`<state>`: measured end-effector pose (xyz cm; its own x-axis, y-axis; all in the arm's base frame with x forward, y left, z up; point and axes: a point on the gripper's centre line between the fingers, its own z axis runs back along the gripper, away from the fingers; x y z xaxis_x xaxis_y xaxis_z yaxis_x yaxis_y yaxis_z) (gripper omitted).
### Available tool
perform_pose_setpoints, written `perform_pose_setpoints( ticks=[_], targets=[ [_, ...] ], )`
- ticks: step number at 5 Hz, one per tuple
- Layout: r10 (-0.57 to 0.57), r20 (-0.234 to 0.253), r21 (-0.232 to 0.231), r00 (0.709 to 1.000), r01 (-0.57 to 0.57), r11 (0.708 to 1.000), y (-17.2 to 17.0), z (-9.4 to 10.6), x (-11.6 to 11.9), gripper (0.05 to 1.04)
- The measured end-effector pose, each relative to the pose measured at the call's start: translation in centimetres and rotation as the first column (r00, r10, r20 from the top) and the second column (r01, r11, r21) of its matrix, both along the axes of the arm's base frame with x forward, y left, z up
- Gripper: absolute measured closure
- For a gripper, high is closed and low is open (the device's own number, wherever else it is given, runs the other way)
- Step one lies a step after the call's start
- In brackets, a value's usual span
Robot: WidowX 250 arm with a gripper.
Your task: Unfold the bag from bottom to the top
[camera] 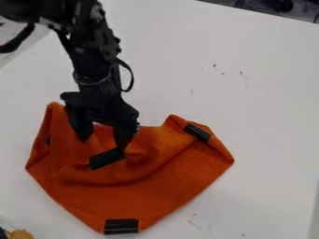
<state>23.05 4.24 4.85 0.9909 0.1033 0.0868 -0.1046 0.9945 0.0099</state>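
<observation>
On the white desk, towards the lower left of the view, lies the orange bag, spread in a rough, uneven shape with its lowest corner near the bottom edge. Above its upper left part hangs the hand, pointing down, at the end of the black arm, which comes in from the upper left with a cable looping out at its side. The hand's two fingers stand wide apart, with orange cloth showing between them; the finger nearer the middle of the view ends right by a black strip on the bag. Whether either fingertip touches the cloth, I cannot tell, but the hand is not closed on anything. The cloth is rumpled around and below the hand and flatter towards the lower right. A second strip sits slantwise near the bag's upper right corner, and a third lies across the bottom corner. Small dark marks dot the desk beyond the bag. In the bottom left corner of the view is a tan, ragged-edged thing, well apart from the hand.
</observation>
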Motion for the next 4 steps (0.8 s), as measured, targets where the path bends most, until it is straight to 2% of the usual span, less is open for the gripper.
perform_pose_setpoints(
  ticks=[1, 3, 4],
  targets=[
    [0.021, -0.033, -0.024, 0.999, -0.022, 0.999, 0.3, -2.6, 0.3, 0.084],
    [0.021, -0.023, -0.036, 1.0, -0.022, 0.999, 0.1, -3.9, 0.8, 0.118],
    [0.006, -0.025, -0.024, 1.0, -0.007, 1.0, 0.3, -3.9, 0.8, 0.386]
  ],
)
